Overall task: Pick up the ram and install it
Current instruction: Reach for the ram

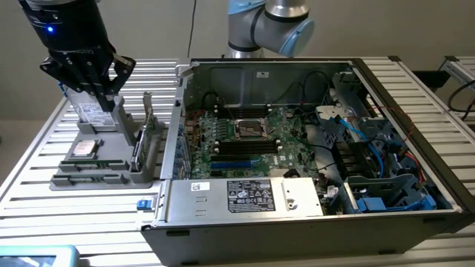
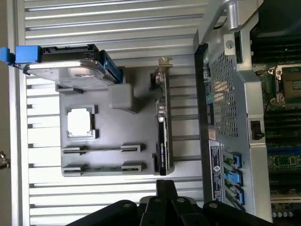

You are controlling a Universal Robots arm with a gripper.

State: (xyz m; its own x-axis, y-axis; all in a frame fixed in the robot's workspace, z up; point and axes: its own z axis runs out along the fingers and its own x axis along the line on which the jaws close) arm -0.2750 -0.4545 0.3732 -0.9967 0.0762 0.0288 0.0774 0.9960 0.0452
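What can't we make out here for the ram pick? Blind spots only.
1. Ram: wrist view, edge-on in the gray holder; chips and label too small, and the neighbouring slot's contents unclear.
2. Hard drive: exterior view, upper part hidden behind the gripper.
3. Motherboard memory slots: exterior view, latch positions too small to tell.

Tabletop (image 1: pixel 44 183): silver aluminium slats with dark grooves between them and soft glare on the ridges.
Wall (image 1: pixel 386 28): plain, pale grey, on the far side.
Cable (image 1: pixel 194 22): thin, dark, hanging down in front of the wall.
Second slatted frame (image 1: pixel 461 65): far, at the exterior view's right, apart from the tabletop.
Floor (image 1: pixel 16 144): beige, at the exterior view's left.
Light: even, diffuse.
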